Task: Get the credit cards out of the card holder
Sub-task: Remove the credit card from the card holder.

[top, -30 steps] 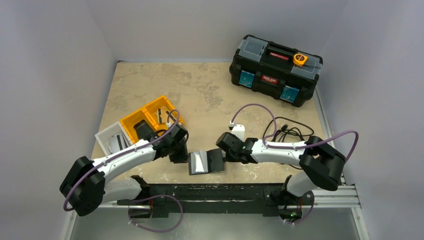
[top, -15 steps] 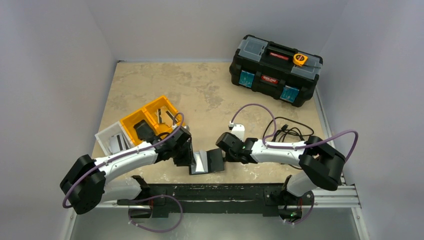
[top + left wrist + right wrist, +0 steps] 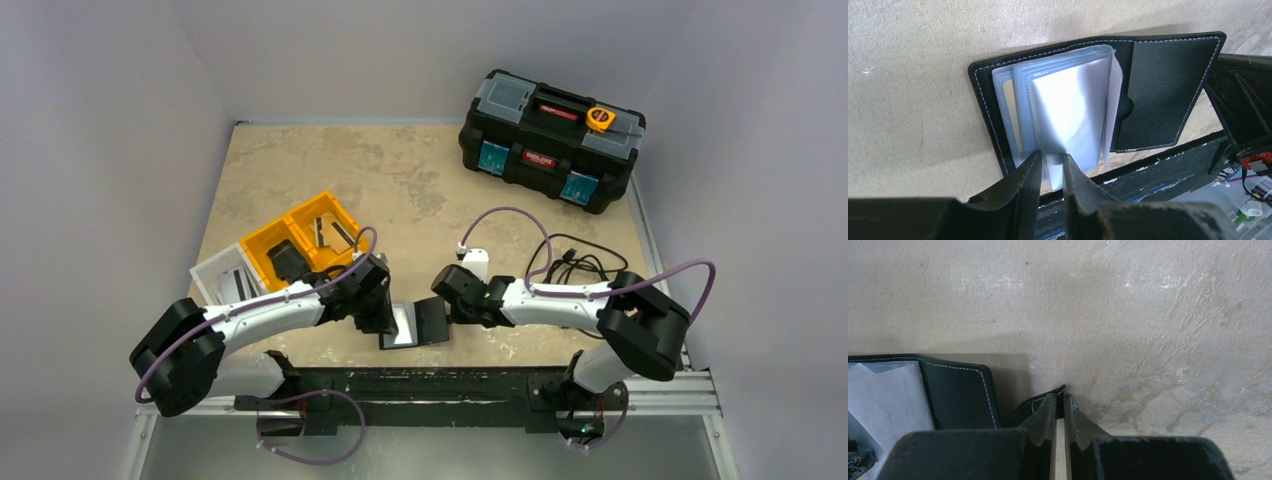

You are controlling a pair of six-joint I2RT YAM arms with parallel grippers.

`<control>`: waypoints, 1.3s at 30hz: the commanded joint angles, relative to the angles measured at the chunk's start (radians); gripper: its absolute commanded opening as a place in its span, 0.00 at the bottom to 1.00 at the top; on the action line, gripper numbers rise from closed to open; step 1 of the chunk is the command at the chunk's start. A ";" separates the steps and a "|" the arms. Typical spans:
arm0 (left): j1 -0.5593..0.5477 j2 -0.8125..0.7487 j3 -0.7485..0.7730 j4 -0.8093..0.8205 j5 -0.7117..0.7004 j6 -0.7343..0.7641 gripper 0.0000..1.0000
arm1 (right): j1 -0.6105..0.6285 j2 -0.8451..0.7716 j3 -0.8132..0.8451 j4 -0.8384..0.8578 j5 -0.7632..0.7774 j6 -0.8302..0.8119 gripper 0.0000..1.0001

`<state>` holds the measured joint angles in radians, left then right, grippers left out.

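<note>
The black card holder [image 3: 432, 322] [image 3: 1168, 85] lies open near the table's front edge, with a fan of grey-blue plastic sleeves [image 3: 1068, 110] standing up from it. One tan credit card [image 3: 1011, 112] shows through a left sleeve; any others are hidden. My left gripper [image 3: 386, 318] [image 3: 1052, 164] has its jaws close together on the lower edge of the sleeves, which fills the gap between them. My right gripper [image 3: 447, 306] [image 3: 1060, 399] is shut on the corner of the holder's black right flap [image 3: 958, 390].
A big black toolbox [image 3: 550, 140] stands at the back right. Orange bins [image 3: 300, 238] and a white bin [image 3: 222, 280] sit behind my left arm. Black cables [image 3: 572, 262] and a black plug [image 3: 477, 262] lie behind my right arm. A black rail [image 3: 450, 385] runs along the front edge.
My left arm has swung right, from beside the holder onto its sleeves, and its jaws widened, then narrowed on them. The right gripper has kept its hold on the flap.
</note>
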<state>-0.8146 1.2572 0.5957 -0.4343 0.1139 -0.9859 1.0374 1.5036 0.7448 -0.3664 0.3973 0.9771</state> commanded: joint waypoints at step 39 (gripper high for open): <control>-0.090 0.388 0.294 0.211 0.124 -0.007 0.32 | 0.002 -0.373 0.036 -0.147 0.012 -0.016 0.48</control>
<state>-0.8997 1.6173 0.8448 -0.2779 0.2008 -0.9947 1.0351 1.1614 0.7773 -0.4969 0.3836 0.9497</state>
